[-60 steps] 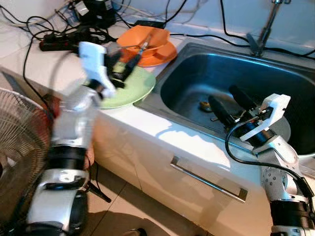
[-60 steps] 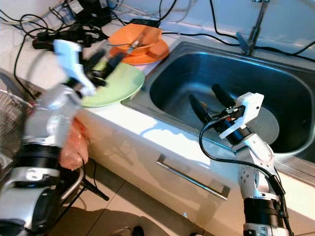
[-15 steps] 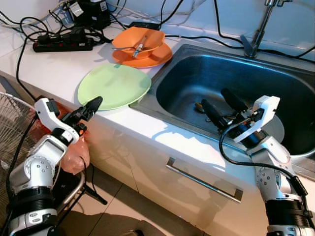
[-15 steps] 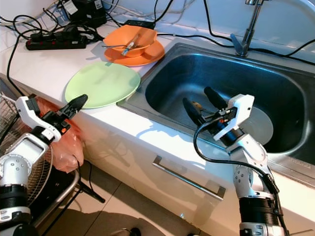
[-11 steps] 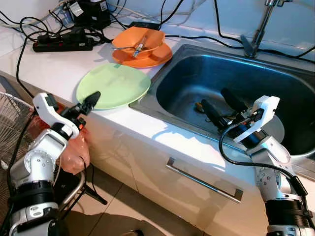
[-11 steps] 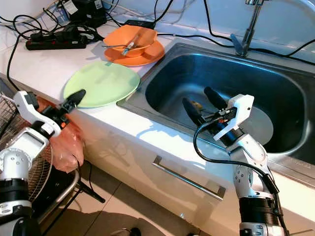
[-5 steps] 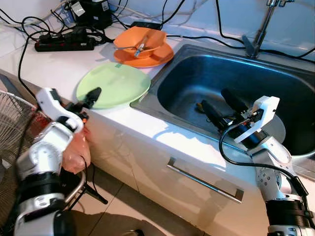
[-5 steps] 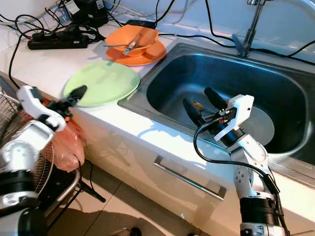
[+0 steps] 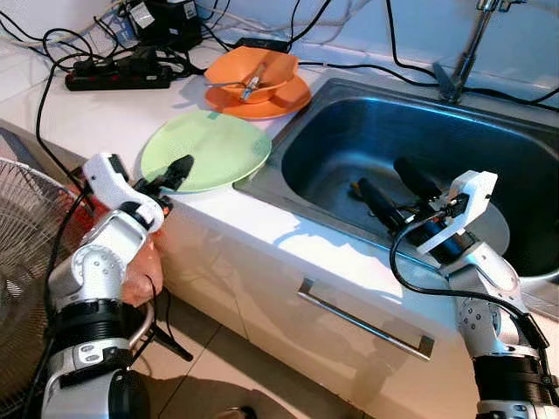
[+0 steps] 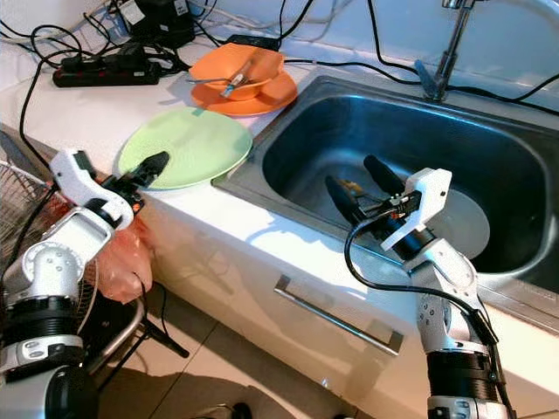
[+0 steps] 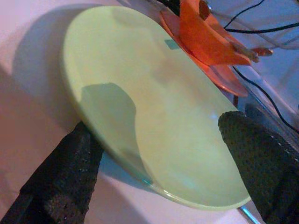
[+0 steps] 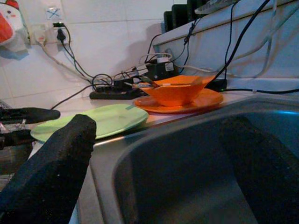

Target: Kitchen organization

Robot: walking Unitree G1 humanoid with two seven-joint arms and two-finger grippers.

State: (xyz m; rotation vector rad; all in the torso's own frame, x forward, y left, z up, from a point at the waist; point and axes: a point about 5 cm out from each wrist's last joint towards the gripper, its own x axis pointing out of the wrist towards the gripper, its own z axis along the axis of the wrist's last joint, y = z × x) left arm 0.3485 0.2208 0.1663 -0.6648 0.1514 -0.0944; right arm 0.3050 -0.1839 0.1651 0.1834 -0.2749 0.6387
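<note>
Kitchen counter w/ sink [image 9: 349, 113]. Step looks like the approach to grab the green plate [image 9: 218, 148], which lies flat on the counter beside the sink, near an orange bowl [image 9: 253, 68]. Left gripper [image 9: 175, 172], arm bent & reaching from the counter edge, fingers spread around the plate's near rim. Next: close on rim, lift. Right gripper [image 9: 393, 188] hangs over the sink, fingers spread, empty.

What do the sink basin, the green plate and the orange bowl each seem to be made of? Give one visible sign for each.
Sink basin: likely stainless steel, brushed, with a grey metallic sheen and soft reflections.
Green plate: probably melamine or glazed ceramic; smooth, evenly pale green, faintly glossy in the left wrist view.
Orange bowl: likely plastic or melamine; a thin wall of uniform bright colour.
</note>
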